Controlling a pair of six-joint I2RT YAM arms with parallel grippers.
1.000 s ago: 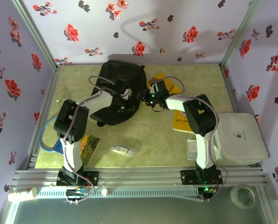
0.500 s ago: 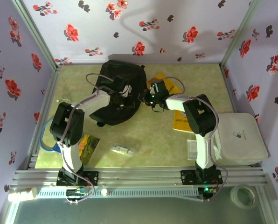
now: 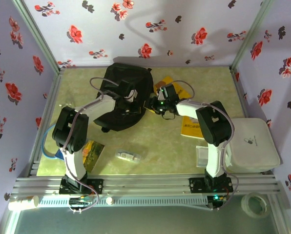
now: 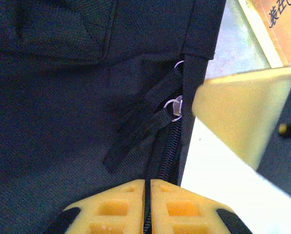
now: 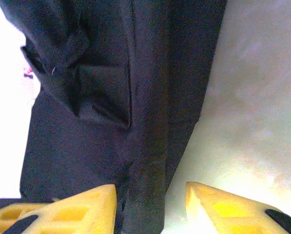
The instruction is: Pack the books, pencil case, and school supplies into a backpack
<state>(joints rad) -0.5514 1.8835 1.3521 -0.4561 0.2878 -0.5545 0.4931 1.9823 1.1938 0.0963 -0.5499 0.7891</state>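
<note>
The black backpack (image 3: 120, 97) lies at the back middle of the table. My left gripper (image 3: 136, 100) reaches over it. In the left wrist view its jaws (image 4: 148, 181) are pressed together on the backpack's zip seam (image 4: 167, 146), just below two metal zip pulls (image 4: 174, 108). My right gripper (image 3: 154, 105) is at the bag's right edge. It stands open (image 5: 151, 189) astride a fold of black fabric (image 5: 150, 146). Two yellow books (image 3: 190, 126) (image 3: 171, 82) lie to the right of the bag. The blue book (image 3: 93, 153) and the pencil case (image 3: 128, 156) lie near the front.
A white boxy case (image 3: 250, 144) stands at the right edge, with a flat clear square box (image 3: 202, 156) beside it. A blue cable loop (image 3: 50, 146) lies at the left wall. Flowered walls close in three sides. A tape roll (image 3: 256, 204) sits beyond the front rail.
My right gripper's jaws have opened and its arm has shifted slightly right. The left arm's elbow swung left and its gripper stayed on the backpack.
</note>
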